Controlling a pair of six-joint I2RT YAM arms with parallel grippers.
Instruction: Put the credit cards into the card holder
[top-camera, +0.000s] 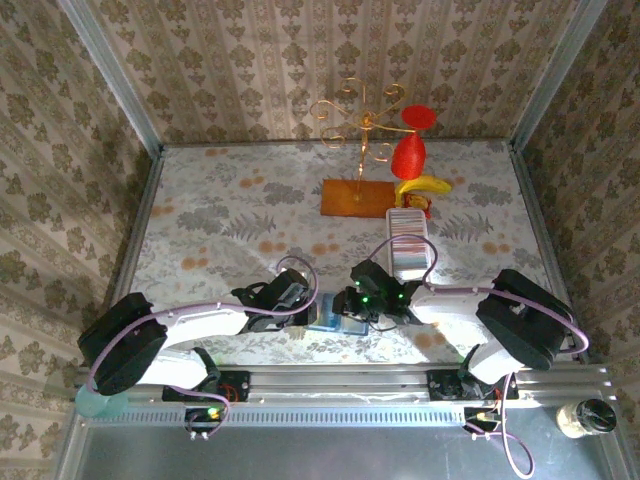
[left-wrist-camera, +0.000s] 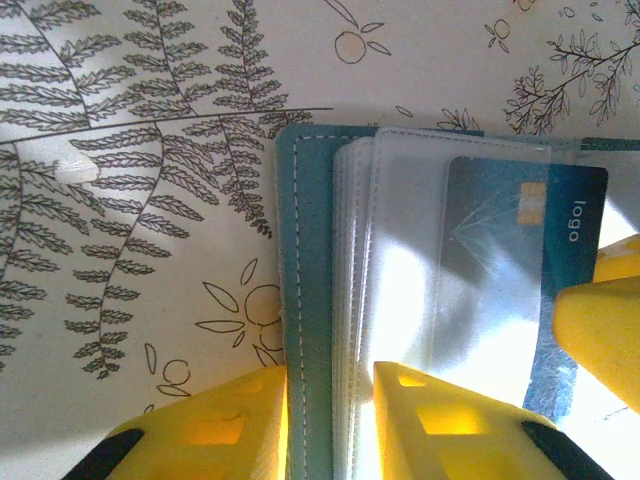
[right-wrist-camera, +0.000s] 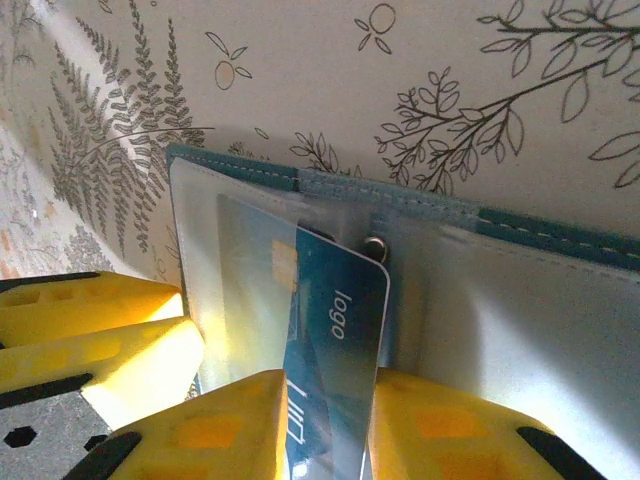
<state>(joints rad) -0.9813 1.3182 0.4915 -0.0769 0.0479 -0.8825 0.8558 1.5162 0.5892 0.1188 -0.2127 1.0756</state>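
The teal card holder (top-camera: 328, 318) lies open on the patterned table between both arms. My left gripper (left-wrist-camera: 330, 385) is shut on its left side, one finger against the teal cover (left-wrist-camera: 310, 250), the other against the stack of clear sleeves. A blue credit card (right-wrist-camera: 335, 300) marked "logo" sits partly inside a clear sleeve of the holder (right-wrist-camera: 540, 290); the same card (left-wrist-camera: 560, 250) shows through the sleeve in the left wrist view. My right gripper (right-wrist-camera: 328, 385) stands over the card's near end with its jaws apart, the card's face showing between them.
A long white tray (top-camera: 408, 240) stands behind the right gripper. Further back are a gold wire stand on an orange base (top-camera: 358, 195), a red vase (top-camera: 408, 150) and a banana (top-camera: 422, 186). Walls close the table on three sides.
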